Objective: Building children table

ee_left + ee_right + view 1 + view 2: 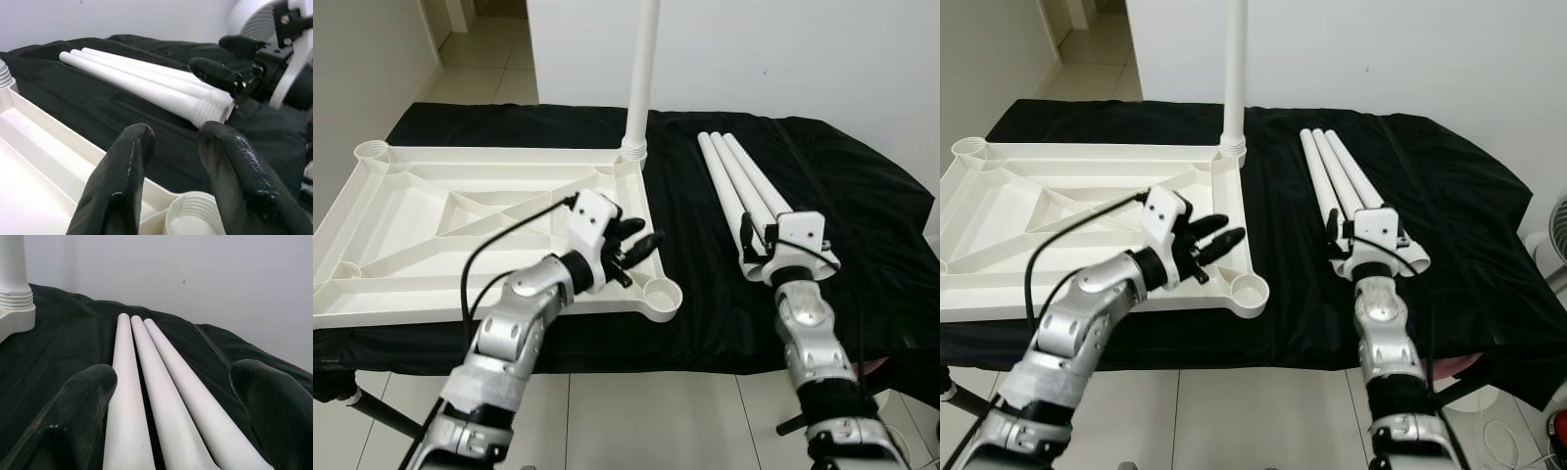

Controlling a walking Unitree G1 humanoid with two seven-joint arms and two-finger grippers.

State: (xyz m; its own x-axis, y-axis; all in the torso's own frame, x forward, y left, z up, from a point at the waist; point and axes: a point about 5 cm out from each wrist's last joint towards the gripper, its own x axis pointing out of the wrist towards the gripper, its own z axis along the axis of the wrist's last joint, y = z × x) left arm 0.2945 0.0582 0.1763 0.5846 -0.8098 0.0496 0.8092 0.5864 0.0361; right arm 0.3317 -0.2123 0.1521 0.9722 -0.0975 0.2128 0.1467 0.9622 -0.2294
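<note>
A white tabletop [489,154] lies upside down on the black cloth, ribs facing up. One white leg [641,69] stands upright in its far right corner socket. The near right corner socket [661,294] holds nothing. My left gripper [646,235] hovers open just above the tabletop's right rim, close to that socket [195,218], with nothing between its fingers [122,181]. Three loose white legs [744,181] lie side by side on the cloth to the right. My right gripper [176,374] is open at their near ends, its fingers [83,411] spread wide on either side of the bundle.
The black-draped table [705,323] ends just in front of both arms, with tiled floor below. A white wall stands behind it. A fan [1555,245] is at the far right edge. Bare cloth lies between the tabletop and the loose legs.
</note>
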